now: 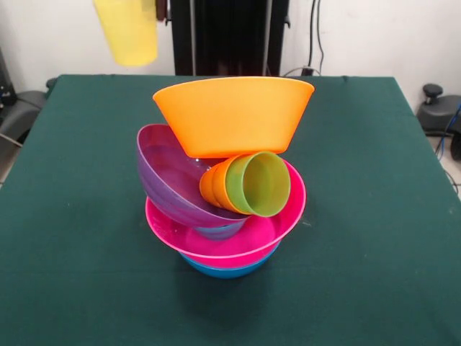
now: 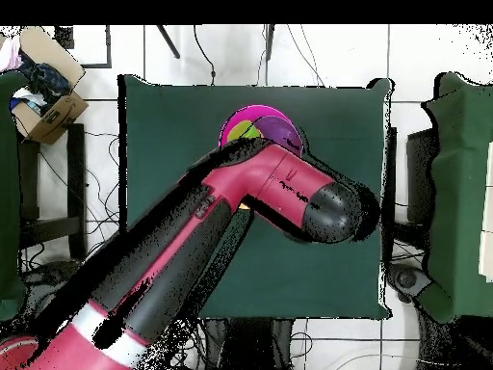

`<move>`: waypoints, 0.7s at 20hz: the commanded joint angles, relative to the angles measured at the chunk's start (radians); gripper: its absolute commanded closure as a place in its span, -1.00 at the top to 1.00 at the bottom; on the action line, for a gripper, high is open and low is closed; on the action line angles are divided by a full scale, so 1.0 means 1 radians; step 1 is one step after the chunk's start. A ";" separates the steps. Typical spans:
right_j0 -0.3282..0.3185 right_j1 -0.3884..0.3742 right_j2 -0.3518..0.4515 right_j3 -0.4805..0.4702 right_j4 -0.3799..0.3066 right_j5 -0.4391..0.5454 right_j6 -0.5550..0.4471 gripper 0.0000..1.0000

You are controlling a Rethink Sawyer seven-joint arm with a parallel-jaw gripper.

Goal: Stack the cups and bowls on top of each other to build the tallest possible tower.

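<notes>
I have the green table [image 1: 374, 216] filling both views, and from overhead the red and black arm [image 2: 193, 241] reaches across it from the lower left and covers most of the pile.

The tower [image 1: 227, 180] stands near the middle of the table. Its biggest piece is the orange bowl [image 1: 234, 112], upright at the very top, resting on the purple bowl's rim and on the cups below it. Under everything else I see the pink bowl [image 1: 238, 241], upright and wide, with a blue bowl [image 1: 227, 270] showing only as a thin edge beneath it, right on the table. The purple bowl [image 1: 169, 176] sits inside the pink one, tipped so its opening faces right. Lying on their sides in it are the green cup [image 1: 261, 184], mouth toward the camera, and an orange cup [image 1: 212, 186] around its base.

A pale yellow cup [image 1: 130, 29] hangs in the air at the upper left of the front view, well apart from the tower. The gripper is closed on that cup.

From overhead only slivers of pink, purple and green show beside the arm.
</notes>
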 commanded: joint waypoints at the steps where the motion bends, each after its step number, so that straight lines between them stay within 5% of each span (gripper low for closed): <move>1: 0.028 -0.019 0.028 0.107 -0.020 -0.101 0.239 -1.00; 14: 0.089 -0.054 0.028 0.083 0.053 -0.142 0.360 -1.00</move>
